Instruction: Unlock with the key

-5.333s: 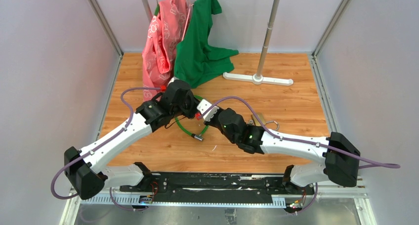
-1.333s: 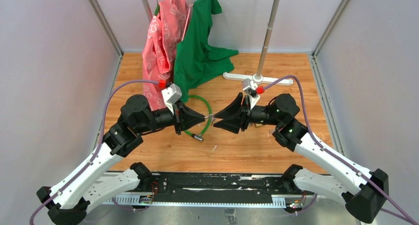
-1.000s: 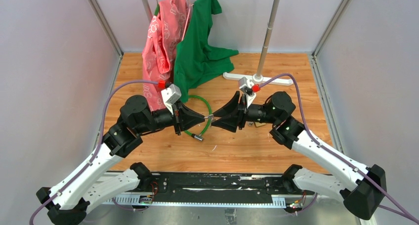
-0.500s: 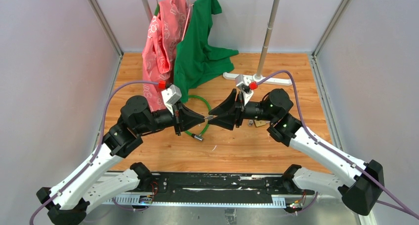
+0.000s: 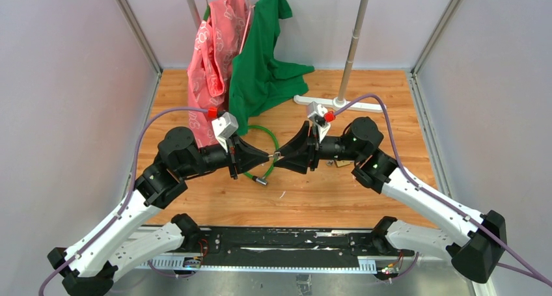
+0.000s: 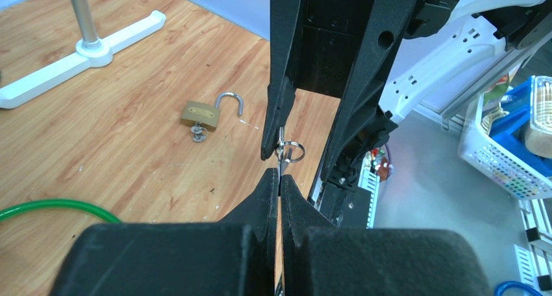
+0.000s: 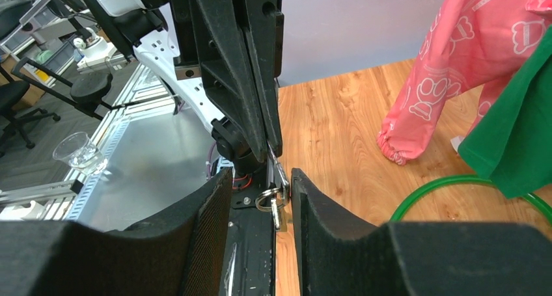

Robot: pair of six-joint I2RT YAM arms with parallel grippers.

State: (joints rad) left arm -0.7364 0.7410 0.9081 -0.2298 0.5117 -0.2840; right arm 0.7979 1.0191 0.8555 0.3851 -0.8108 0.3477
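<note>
The key (image 6: pixel 280 154) is a tiny silvery piece with a small ring, held in the air. My left gripper (image 6: pixel 279 174) is shut on the key's blade end. My right gripper (image 7: pixel 260 175) is open, its fingers (image 6: pixel 286 68) on either side of the key's ring end (image 7: pixel 273 198), not closed on it. In the top view both grippers meet tip to tip, the left gripper (image 5: pixel 267 157) facing the right gripper (image 5: pixel 284 157), above the table. The green cable lock (image 5: pixel 271 142) lies looped on the wood behind and below them, its metal end (image 5: pixel 261 179) towards the front.
A brass padlock (image 6: pixel 200 113) with open shackle and a small bunch of keys lies on the wood right of centre (image 5: pixel 338 162). A clothes rack base (image 5: pixel 338 103) stands at the back. Pink (image 5: pixel 211 55) and green (image 5: pixel 263 62) garments hang at the back left.
My right gripper has moved left towards my left gripper, and its open jaws now straddle the key. Five seconds ago both arms were low over the cable lock.
</note>
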